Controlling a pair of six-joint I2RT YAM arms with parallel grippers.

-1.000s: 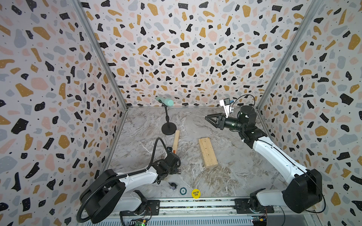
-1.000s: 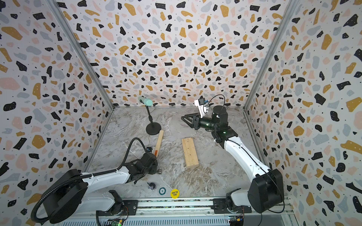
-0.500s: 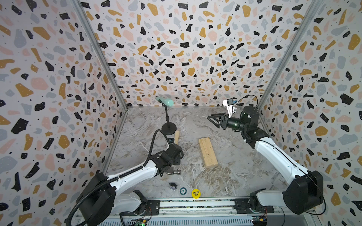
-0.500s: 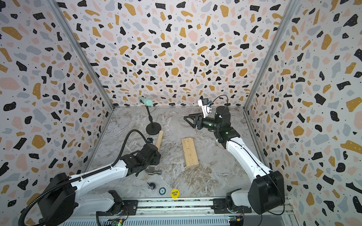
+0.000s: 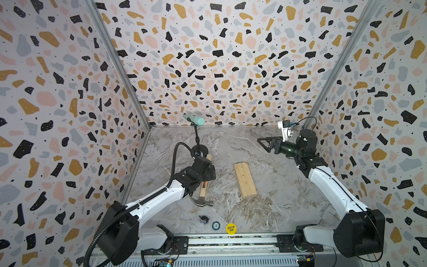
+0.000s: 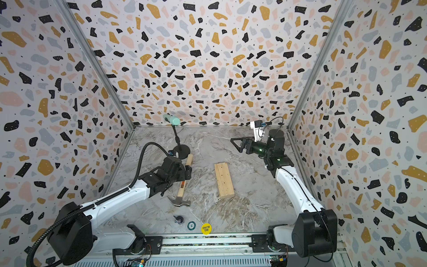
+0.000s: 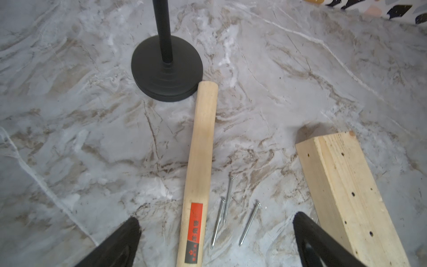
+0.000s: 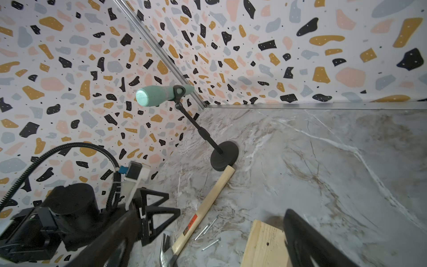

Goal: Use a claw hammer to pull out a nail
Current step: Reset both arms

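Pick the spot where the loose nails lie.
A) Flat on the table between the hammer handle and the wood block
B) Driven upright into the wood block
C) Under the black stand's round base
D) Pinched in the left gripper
A: the left wrist view shows three nails lying flat on the marble table, between the claw hammer handle and the wood block.

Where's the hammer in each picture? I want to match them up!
Top view: claw hammer low-centre, left of the wood block.
Top view: claw hammer also left of the wood block.
Left wrist: claw hammer, handle only, down the middle.
Right wrist: claw hammer slanting beside the wood block.
Shared landmark: black stand base at the handle's end.
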